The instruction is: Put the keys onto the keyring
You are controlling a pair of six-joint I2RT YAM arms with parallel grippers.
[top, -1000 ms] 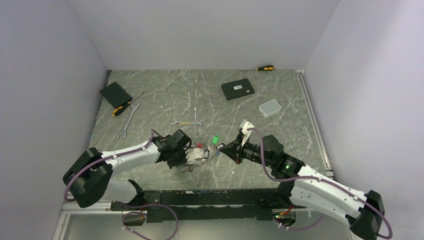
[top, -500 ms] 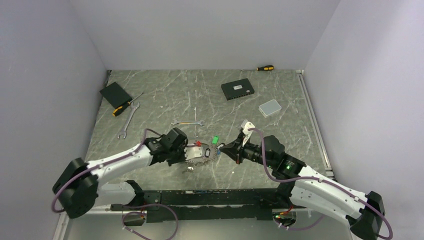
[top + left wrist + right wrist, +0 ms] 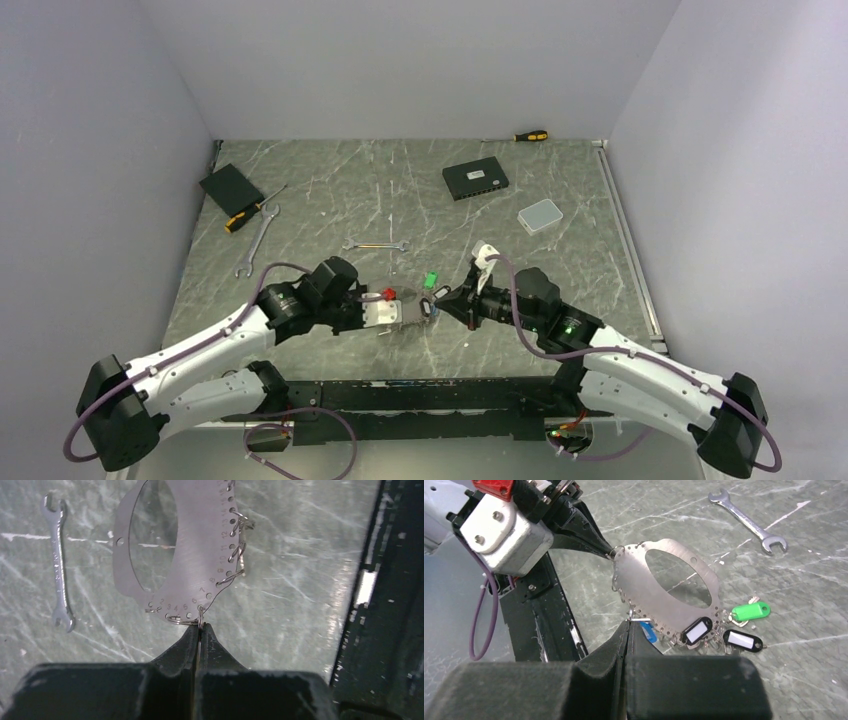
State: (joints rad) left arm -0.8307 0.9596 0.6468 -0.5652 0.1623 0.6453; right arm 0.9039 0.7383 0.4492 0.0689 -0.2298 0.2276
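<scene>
The keyring [image 3: 200, 545] is a flat oval plate of brushed silvery metal with a large oval cut-out, its rim pierced by a row of small numbered holes that carry thin wire loops. It spans the gap between the two arms over the near middle of the table [image 3: 500, 230], a grey-green slab veined in white like marble. The left gripper [image 3: 200, 627] has its black wedge-shaped fingers pressed together on a wire loop at one end of the plate. The right gripper [image 3: 628, 622] is likewise pinched tight on a small ring at the plate's long edge

The keys [image 3: 750, 612] hang in a cluster at the far end of the rim: glossy plastic tags, one green, two black with white label windows, one blue tucked behind the right fingertips, with slivers of silver key beside them

The left wrist view alone shows the engraved numbers and the brushed grain, but none of the tags. The right wrist view shows the tags, the whole oval and the left gripper's white metal body with a red block on top. Both catch a slim open-ended spanner [image 3: 60, 590] lying flat. Only the top view takes in the longer spanner [image 3: 258, 240], two yellow-handled screwdrivers [image 3: 250, 213], a flat black box [image 3: 475, 180], a pale rounded case [image 3: 540, 215] and a black pad [image 3: 230, 187]
</scene>
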